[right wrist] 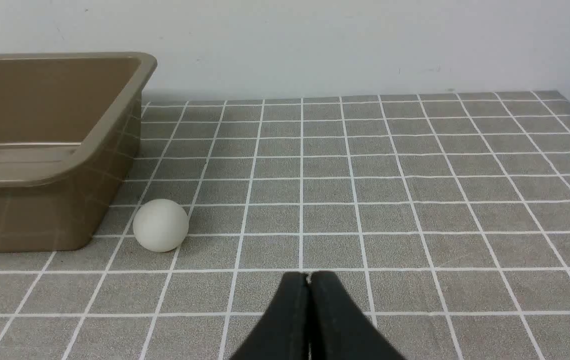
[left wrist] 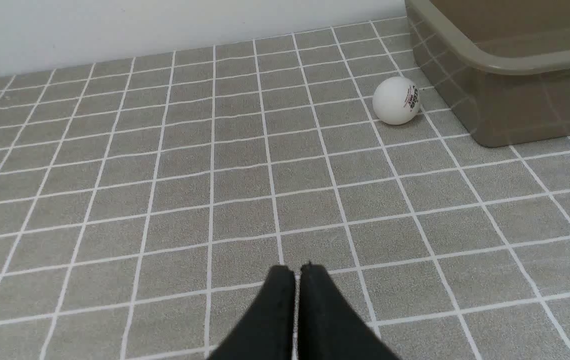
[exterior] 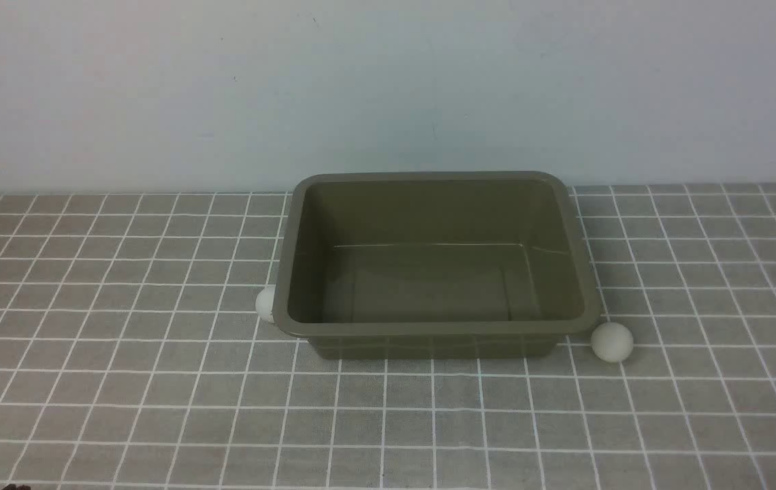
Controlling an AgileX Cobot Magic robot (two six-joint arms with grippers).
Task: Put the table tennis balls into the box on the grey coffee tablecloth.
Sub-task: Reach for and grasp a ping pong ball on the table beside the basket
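Note:
The olive-brown box [exterior: 585, 272] stands empty at the middle of the grey coffee tablecloth [exterior: 122, 381]. One white table tennis ball [exterior: 265, 303] lies against the box's left side, half hidden by the rim; the left wrist view shows this ball [left wrist: 396, 100] with a dark printed mark. The other ball [exterior: 612, 341] rests by the box's front right corner, also seen as a plain white ball [right wrist: 160, 225]. My left gripper [left wrist: 298, 269] is shut and empty, well short of its ball. My right gripper [right wrist: 309, 275] is shut and empty, well short of its ball. Only the tip of my left gripper shows in the front view.
A pale wall [exterior: 388, 88] rises right behind the box. The checked cloth runs wide on both sides of the box [left wrist: 495, 65] and in front of it.

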